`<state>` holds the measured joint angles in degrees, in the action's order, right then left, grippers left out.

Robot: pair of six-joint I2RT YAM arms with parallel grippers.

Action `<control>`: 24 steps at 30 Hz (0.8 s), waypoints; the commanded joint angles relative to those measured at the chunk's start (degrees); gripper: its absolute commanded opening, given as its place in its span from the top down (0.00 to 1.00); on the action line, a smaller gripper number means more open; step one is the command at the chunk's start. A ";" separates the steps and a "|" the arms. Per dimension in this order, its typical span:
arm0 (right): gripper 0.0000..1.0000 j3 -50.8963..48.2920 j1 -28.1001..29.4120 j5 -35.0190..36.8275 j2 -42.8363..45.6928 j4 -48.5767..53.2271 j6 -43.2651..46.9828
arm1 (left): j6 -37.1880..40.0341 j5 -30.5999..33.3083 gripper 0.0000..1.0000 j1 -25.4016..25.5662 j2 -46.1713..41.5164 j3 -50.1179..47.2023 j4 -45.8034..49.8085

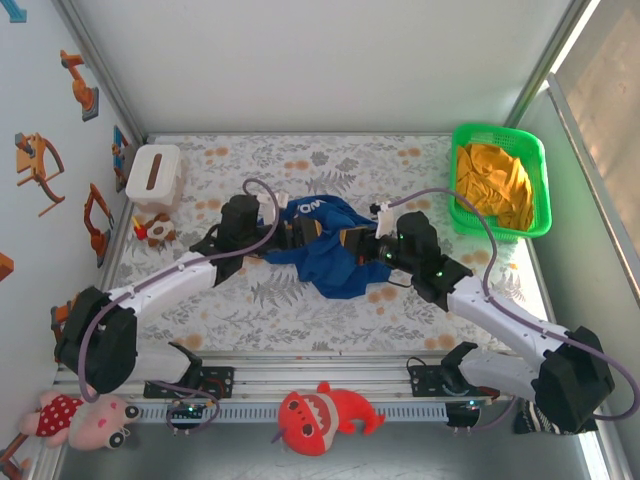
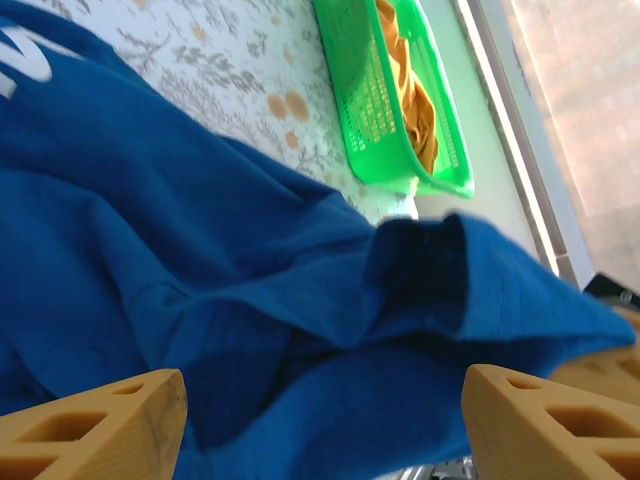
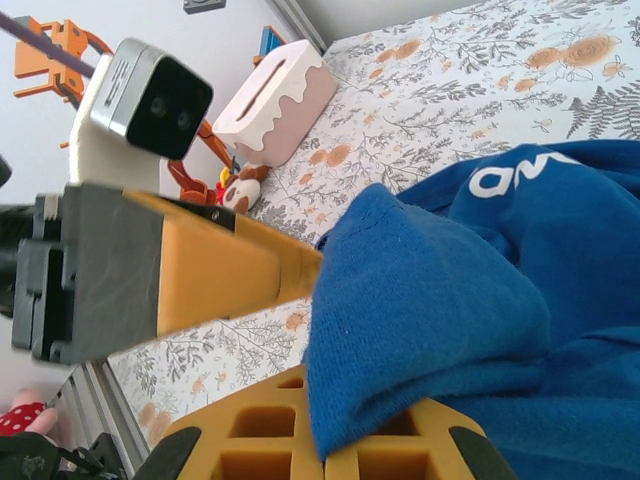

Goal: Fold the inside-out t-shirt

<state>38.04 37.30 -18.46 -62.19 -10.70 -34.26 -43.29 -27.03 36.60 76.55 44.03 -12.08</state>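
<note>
Blue inside-out t-shirt (image 1: 325,250) bunched between arms: right gripper (image 3: 320,415) clamped on a fold, left gripper (image 2: 322,420) jaws apart, cloth just ahead.

The inside-out t-shirt (image 1: 325,255) bears white lettering (image 3: 520,172), too folded to read.

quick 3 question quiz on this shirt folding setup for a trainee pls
1. True or false: the right gripper has its jaws shut on the blue t-shirt.
2. What lies in the green basket? A) an orange-yellow garment B) white socks C) a red towel
3. Fill in: the jaws of the ___ gripper stand open.
Key: 1 true; 2 A; 3 left gripper.
</note>
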 commanded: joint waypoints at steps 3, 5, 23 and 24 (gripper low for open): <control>1.00 -1.55 -0.57 0.57 1.63 -1.99 -0.93 | 0.75 8.06 0.25 1.76 -1.39 -3.06 1.44; 1.00 -1.73 -0.60 0.79 2.03 -1.72 -1.04 | 1.05 9.09 0.24 1.89 -1.06 -3.53 1.19; 1.00 -1.51 -0.81 1.88 1.89 -0.53 -1.14 | -1.45 4.40 0.81 4.04 6.40 -5.43 -13.62; 1.00 -1.76 -0.84 2.29 2.14 -0.15 -1.07 | -1.33 4.59 0.94 4.03 6.40 -5.01 -13.42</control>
<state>36.71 36.91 -17.80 -61.52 -10.92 -34.74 -44.31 -21.78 40.49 82.56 38.81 -22.02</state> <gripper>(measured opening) 0.045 0.158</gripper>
